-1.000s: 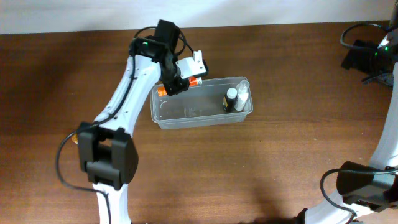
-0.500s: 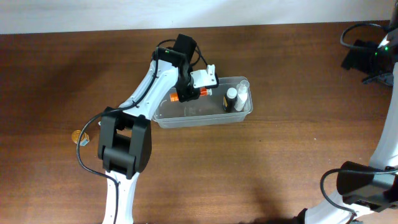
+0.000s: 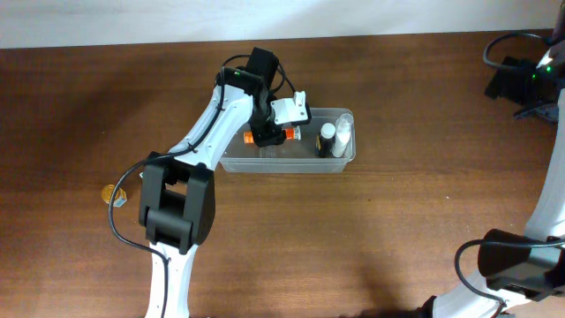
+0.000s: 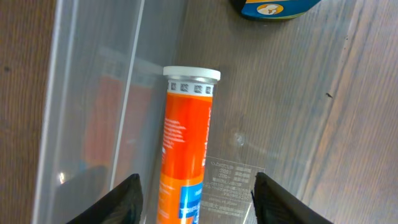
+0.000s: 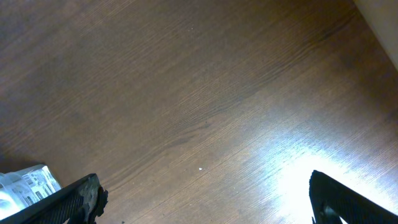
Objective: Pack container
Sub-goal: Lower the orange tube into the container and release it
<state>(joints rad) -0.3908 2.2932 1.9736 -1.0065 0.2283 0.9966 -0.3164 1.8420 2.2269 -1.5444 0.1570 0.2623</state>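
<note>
The clear plastic container (image 3: 284, 166) sits mid-table, with my left gripper (image 3: 275, 132) inside its left half. An orange tube with a white cap (image 3: 261, 138) lies on the container floor. In the left wrist view the tube (image 4: 186, 143) lies between the fingers of my left gripper (image 4: 196, 202), which are spread wide and apart from it, next to the container wall (image 4: 93, 93). A black bottle with a white cap (image 3: 327, 141) and a pale bottle (image 3: 342, 134) stand at the container's right end. My right gripper (image 5: 205, 202) is open over bare wood.
The right arm (image 3: 528, 79) is at the far right edge of the table. A small gold disc (image 3: 111, 194) lies at the left by the left arm's base. A blue-and-yellow item (image 4: 277, 6) shows at the top of the left wrist view. A white object (image 5: 25, 185) sits at the right wrist view's lower left.
My left gripper has moved right along the container with the orange tube, from its left end toward the middle. The container has turned slightly and now lies level. The right arm has not moved.
</note>
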